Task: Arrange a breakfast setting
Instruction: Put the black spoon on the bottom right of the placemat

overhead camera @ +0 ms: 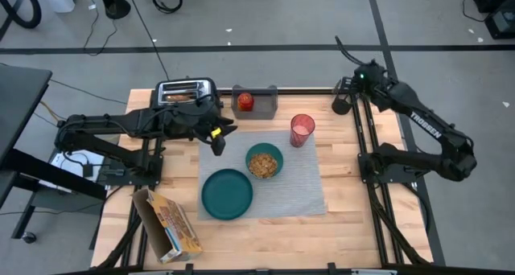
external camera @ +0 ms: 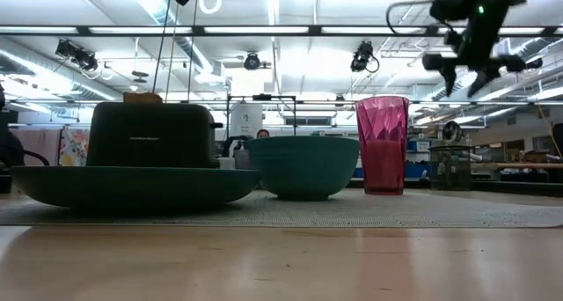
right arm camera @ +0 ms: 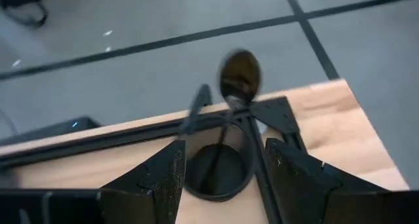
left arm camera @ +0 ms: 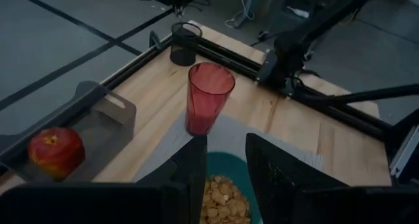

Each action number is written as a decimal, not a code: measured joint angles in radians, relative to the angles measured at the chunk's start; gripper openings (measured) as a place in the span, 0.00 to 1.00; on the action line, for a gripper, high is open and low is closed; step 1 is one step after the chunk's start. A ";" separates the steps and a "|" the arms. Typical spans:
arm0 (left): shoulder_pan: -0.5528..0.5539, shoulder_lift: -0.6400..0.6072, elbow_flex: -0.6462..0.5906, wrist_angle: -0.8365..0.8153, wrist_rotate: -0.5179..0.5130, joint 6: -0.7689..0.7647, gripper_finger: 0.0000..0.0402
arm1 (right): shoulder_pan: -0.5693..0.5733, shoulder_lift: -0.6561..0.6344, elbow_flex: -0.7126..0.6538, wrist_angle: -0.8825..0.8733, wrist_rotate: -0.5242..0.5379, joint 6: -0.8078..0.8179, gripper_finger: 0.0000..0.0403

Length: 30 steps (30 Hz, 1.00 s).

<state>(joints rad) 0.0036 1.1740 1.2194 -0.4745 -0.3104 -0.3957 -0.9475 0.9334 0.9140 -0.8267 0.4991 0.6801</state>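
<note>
A grey ribbed placemat (overhead camera: 302,186) lies mid-table. On it stand a teal plate (overhead camera: 227,193), a teal bowl (overhead camera: 264,161) holding cereal, and a translucent red cup (overhead camera: 302,129). A small red fruit (overhead camera: 245,102) sits in a grey tray at the far edge. A toast slice (external camera: 141,97) sticks up from the black toaster (overhead camera: 185,90). A metal spoon (right arm camera: 239,73) stands, bowl end up, in a black round holder (right arm camera: 216,175) at the far right corner. My left gripper (left arm camera: 224,145) hangs open and empty above the mat's far left corner, beside the bowl. My right gripper (right arm camera: 224,152) is open above the holder, its fingers on either side of it.
A cereal box (overhead camera: 169,227) lies open at the near left. The grey tray (overhead camera: 261,102) and the toaster line the far edge. A second thin utensil (right arm camera: 196,106) stands in the holder. Bare wood shows to the right of the mat and along the near edge.
</note>
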 joint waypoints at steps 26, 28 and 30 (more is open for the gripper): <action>0.246 0.010 0.000 0.127 0.086 -0.116 0.28 | 0.059 -0.059 -0.319 0.454 0.130 0.255 0.45; 0.290 0.021 0.002 0.127 0.147 -0.093 0.28 | 0.077 -0.022 -0.224 0.308 0.189 0.243 0.44; 0.331 0.038 0.001 0.139 0.217 -0.055 0.28 | 0.084 0.032 -0.122 0.179 0.214 0.238 0.43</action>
<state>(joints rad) 0.3348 1.2118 1.2200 -0.3359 -0.0934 -0.4505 -0.8634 0.9656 0.7918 -0.6474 0.7131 0.9182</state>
